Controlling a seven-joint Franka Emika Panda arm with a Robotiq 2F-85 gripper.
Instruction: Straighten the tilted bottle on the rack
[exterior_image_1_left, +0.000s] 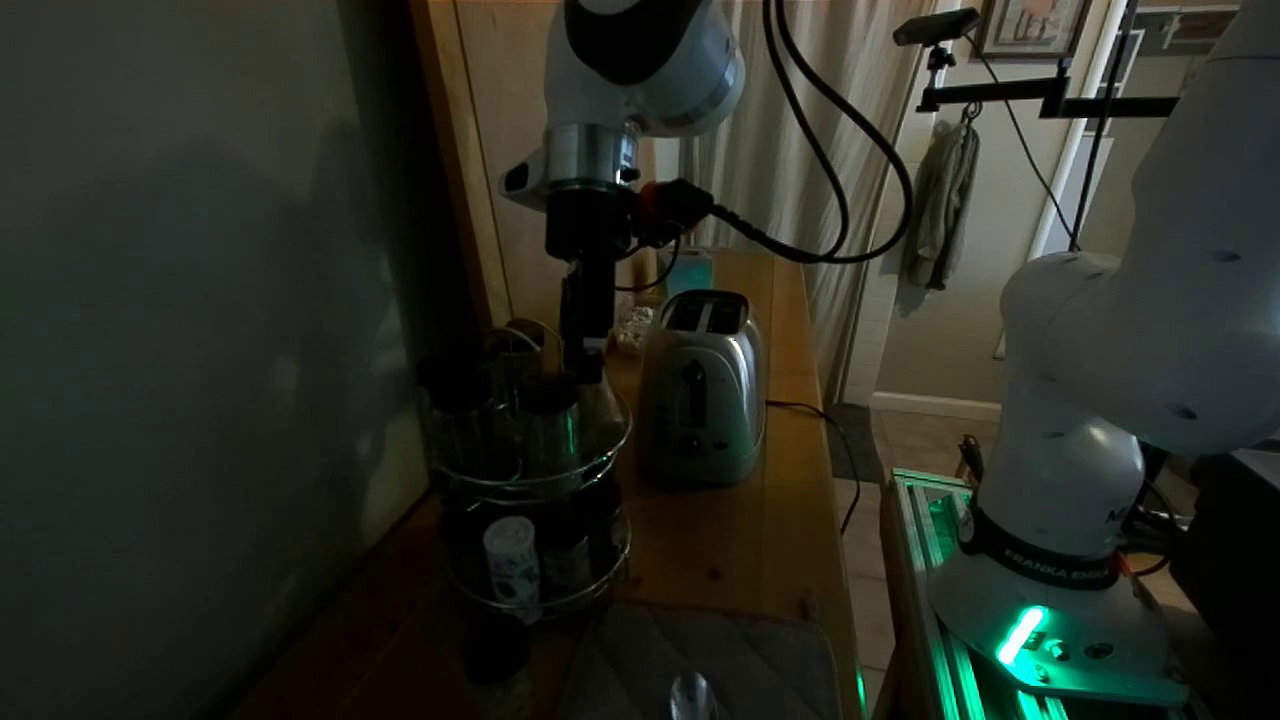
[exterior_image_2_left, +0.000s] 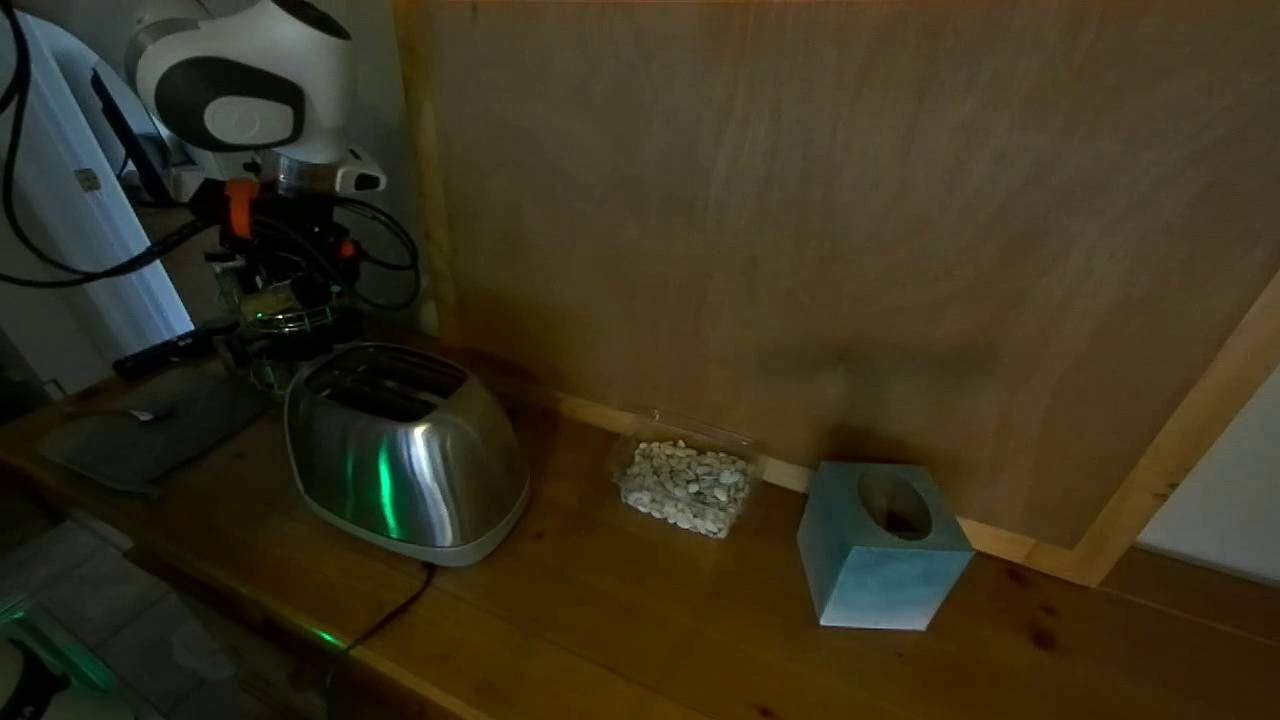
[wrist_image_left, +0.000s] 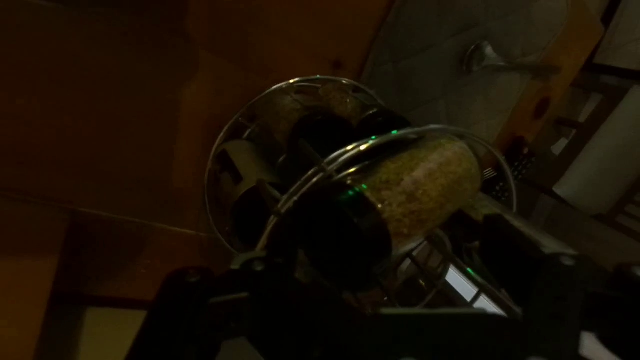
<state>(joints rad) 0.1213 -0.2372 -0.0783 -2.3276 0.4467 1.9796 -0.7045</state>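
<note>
Pointing downward, my gripper (exterior_image_1_left: 583, 345) hangs over the upper tier of the round wire rack (wrist_image_left: 440, 128), which stands near the back edge of the worktop (exterior_image_2_left: 570, 610), close to the wall (exterior_image_1_left: 250, 350). From the wrist view I see my fingers (wrist_image_left: 510, 245) spread well apart, with the tilted bottle (wrist_image_left: 425, 185) lying aslant between them, inside the upper rim; its dark cap is turned toward my camera and its contents look yellowish. The light is so dim that I cannot tell whether either finger touches it. On the same tier I have dark-lidded jars (exterior_image_1_left: 550, 440) beside it, and on the tier below, a white patterned shaker (exterior_image_1_left: 512, 555). Just beside the rack, farther along the worktop, stands the silver toaster (exterior_image_2_left: 430, 490), between the back and front edges, its cord (exterior_image_2_left: 400, 609) running over the front edge. Beyond the toaster, in an exterior view, a clear pack of pale pebbles (exterior_image_2_left: 690, 485) lies along the back edge at the foot of the wooden panel (exterior_image_2_left: 800, 200), followed by a blue box (exterior_image_2_left: 885, 570) with an oval opening. Nearer the front edge than the rack lies a grey quilted mat (exterior_image_1_left: 740, 650), with the bowl of a spoon (exterior_image_1_left: 692, 695) on it. My base (exterior_image_1_left: 1060, 600) stands off the front edge, glowing green.
</note>
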